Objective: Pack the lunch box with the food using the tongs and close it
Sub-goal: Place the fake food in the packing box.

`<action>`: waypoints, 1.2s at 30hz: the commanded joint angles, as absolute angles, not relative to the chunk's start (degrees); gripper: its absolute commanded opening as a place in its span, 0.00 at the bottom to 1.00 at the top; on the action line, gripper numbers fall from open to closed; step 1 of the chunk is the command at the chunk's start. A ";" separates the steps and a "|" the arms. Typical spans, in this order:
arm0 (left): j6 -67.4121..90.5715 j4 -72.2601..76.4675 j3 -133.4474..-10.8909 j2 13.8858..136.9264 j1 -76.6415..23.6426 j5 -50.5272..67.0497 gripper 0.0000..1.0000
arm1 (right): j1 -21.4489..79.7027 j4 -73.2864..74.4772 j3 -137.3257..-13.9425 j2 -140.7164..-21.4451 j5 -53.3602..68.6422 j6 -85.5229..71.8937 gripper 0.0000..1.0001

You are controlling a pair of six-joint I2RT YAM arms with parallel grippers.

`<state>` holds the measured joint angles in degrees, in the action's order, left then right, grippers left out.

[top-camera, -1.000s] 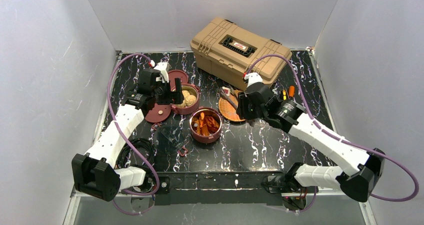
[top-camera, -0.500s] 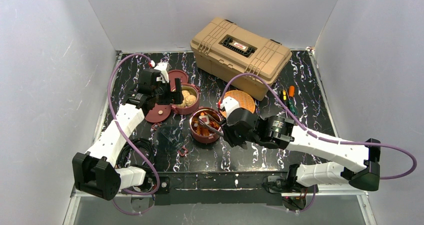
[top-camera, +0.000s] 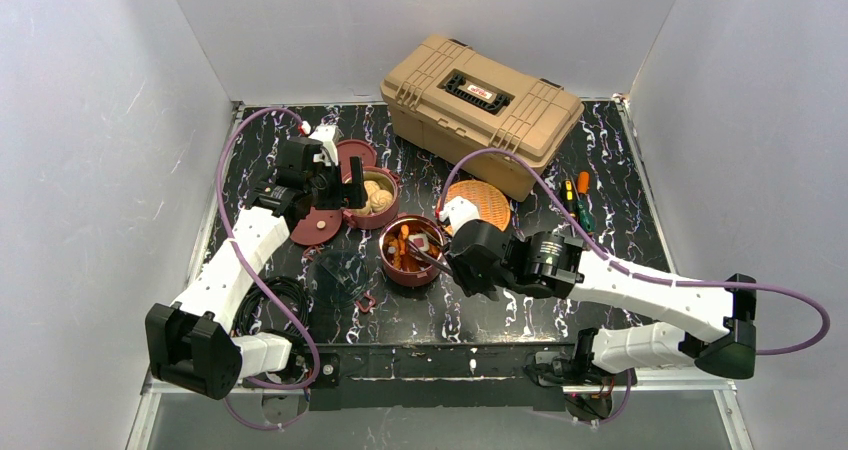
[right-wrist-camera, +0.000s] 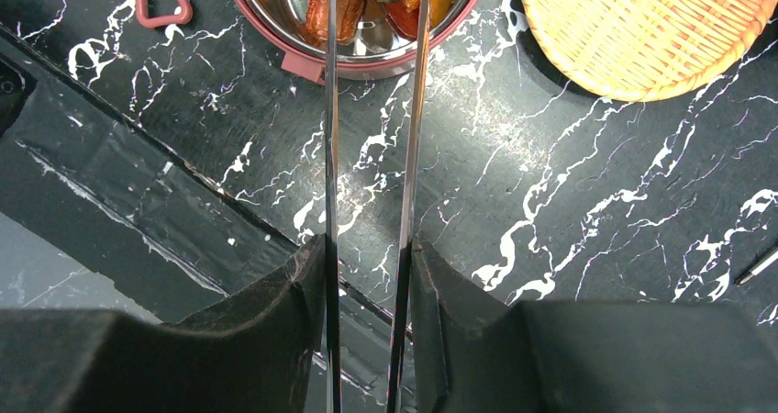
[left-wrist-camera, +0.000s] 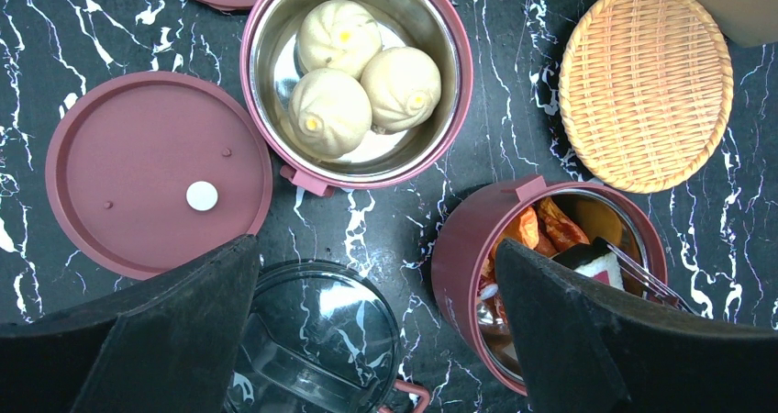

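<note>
Your right tool has swung from woven plate to chunk bowl, clamped on the tongs; your left tool gapes empty.

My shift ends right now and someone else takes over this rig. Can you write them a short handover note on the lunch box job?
Left gripper: open, empty, above the table beside the bun bowl and a loose lid.
Right gripper: shut on the tongs, whose tips are in the chunk bowl pinching a pale piece.
Done: three buns in one bowl, orange chunks in the other; woven plate bare.
Left: release the piece, stack the bowls, fit the lids, close up. The second lid lies behind the bun bowl.
</note>
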<state>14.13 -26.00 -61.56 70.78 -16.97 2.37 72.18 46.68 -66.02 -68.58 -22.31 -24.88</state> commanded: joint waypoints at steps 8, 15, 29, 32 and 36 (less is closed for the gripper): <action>14.06 -27.07 -62.94 69.49 -16.73 2.99 0.99 | 72.60 43.72 -69.26 -69.11 -25.49 -24.40 0.38; 14.15 -27.07 -62.98 69.54 -16.71 3.08 0.99 | 72.60 43.19 -68.91 -68.92 -25.49 -24.40 0.45; 14.25 -27.07 -63.01 69.82 -16.77 3.25 0.99 | 72.60 43.37 -69.43 -69.43 -26.00 -24.12 0.51; 14.24 -27.07 -62.96 69.79 -16.77 3.25 0.99 | 72.60 43.30 -69.73 -69.63 -26.15 -23.92 0.52; 14.32 -27.07 -62.97 69.79 -16.72 3.25 0.99 | 72.60 43.37 -70.59 -69.70 -26.79 -23.78 0.49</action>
